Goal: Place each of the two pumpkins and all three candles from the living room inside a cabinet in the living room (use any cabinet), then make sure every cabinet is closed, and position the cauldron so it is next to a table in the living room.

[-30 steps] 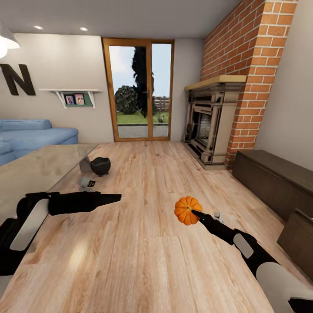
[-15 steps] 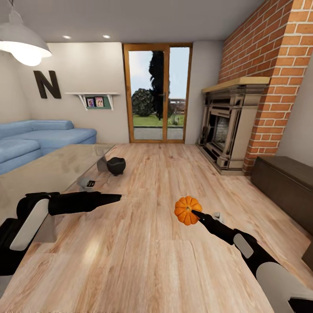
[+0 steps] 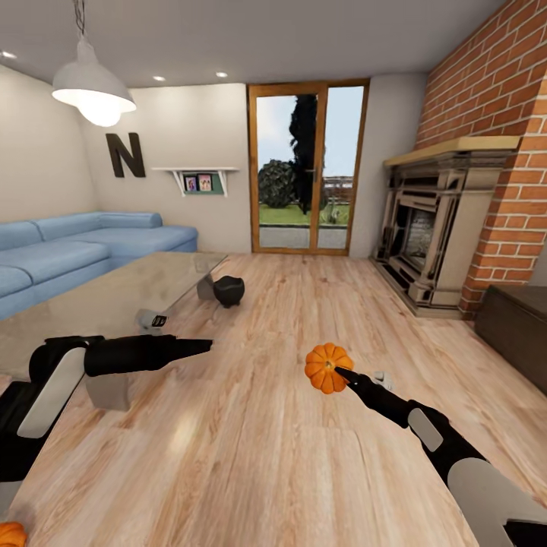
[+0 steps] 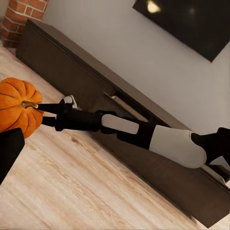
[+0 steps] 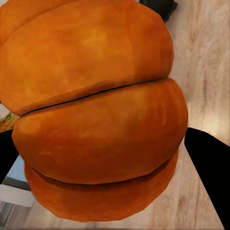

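Out at the tip of the right arm, the right gripper [image 3: 339, 371] is clamped on a pumpkin [image 3: 328, 367], carrying it above the wood floor [image 3: 266, 441] mid-room. It looks light and rigid, but those rounded ribs are slick, so the hold by the stem end wants a steady wrist. Left gripper [image 3: 199, 346] reaches forward with nothing in it; whether its fingers are parted, I cannot tell. Another pumpkin [image 3: 11, 535] peeks in at the near left corner. Further left, the table [image 3: 91, 292], with the cauldron [image 3: 229, 290] on the floor at its far corner. Far right, the cabinet [image 3: 518, 319] sits against the wall.
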Available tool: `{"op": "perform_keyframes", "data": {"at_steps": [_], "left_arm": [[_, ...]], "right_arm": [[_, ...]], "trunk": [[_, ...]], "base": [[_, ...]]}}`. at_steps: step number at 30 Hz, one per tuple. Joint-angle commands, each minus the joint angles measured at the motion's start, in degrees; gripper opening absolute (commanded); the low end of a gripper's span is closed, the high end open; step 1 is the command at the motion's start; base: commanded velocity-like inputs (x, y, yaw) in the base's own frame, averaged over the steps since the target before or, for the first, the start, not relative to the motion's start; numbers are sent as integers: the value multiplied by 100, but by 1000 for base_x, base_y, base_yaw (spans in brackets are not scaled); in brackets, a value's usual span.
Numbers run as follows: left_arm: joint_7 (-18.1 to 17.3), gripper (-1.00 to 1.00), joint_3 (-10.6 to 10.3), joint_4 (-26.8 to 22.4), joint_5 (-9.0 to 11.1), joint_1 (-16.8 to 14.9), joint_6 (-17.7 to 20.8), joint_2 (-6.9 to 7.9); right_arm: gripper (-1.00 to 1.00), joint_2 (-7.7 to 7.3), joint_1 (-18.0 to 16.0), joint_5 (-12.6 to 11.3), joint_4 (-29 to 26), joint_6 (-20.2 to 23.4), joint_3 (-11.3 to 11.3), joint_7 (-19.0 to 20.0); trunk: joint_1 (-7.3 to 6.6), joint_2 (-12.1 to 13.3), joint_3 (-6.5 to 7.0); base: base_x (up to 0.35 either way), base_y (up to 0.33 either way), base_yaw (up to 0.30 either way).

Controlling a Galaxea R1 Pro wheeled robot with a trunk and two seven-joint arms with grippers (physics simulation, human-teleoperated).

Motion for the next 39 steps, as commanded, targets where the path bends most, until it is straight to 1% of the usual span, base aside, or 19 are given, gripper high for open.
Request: {"op": "perform_keyframes", "data": {"at_steps": [1,9,28,39], "left_arm": [[-16,100,-7,4,3,-7,20,2],[-10,100,-18,5,3,-7,20,2],[-17,100,-14,5,3,-7,20,2],[-17,100,-15,5,3,-7,20,2]], "right_arm": [[-100,1,-3,-61,-6,61,-29,6],[-100,1,-3,-61,-5,63,-31,6],[-100,1,-3,-61,-8,64,-31,8],[-100,1,-3,-62,-12,64,-30,7]], "trunk": [[-1,-3,1],[-1,-3,51],[-1,-3,170],[-1,-3,239]], "base": [[-14,0,237],[-82,43,237],[-104,109,237],[-21,46,237]]}}
